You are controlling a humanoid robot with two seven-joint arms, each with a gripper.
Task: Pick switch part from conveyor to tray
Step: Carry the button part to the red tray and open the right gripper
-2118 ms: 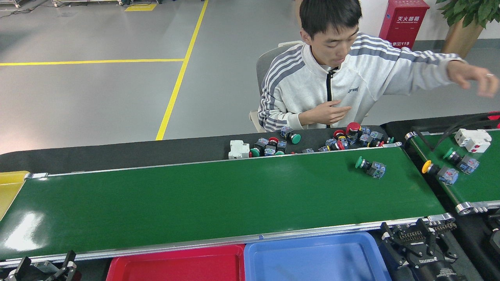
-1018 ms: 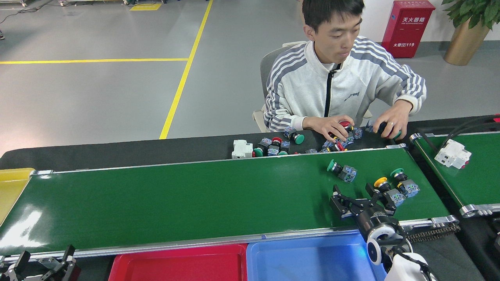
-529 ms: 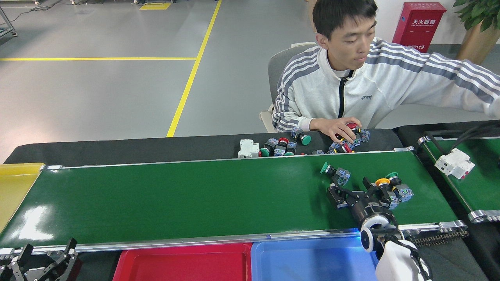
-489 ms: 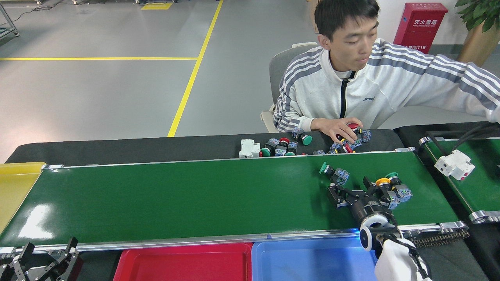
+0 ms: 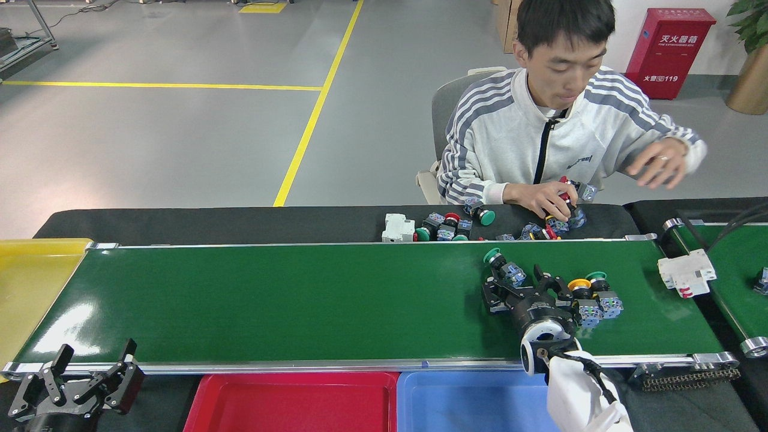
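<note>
grey glossy floor (image 5: 150, 138) with yellow lines (image 5: 312, 114), red fire cabinet (image 5: 669, 53) by white wall, grey chair (image 5: 447, 105)

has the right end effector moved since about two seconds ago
Yes. The right end effector has left the conveyor's near rail and reached out over the belt, near the green-capped switch.

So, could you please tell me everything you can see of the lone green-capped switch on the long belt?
The green-capped switch lies on its side on the conveyor, toward its right end and nearer the far rail. It has a round, glossy green cap, a short dark neck and a blocky grey-and-blue body that looks plastic. The cap points to the far left, the body toward the right claw. That open claw reaches around its body end; whether they touch is unclear.
</note>
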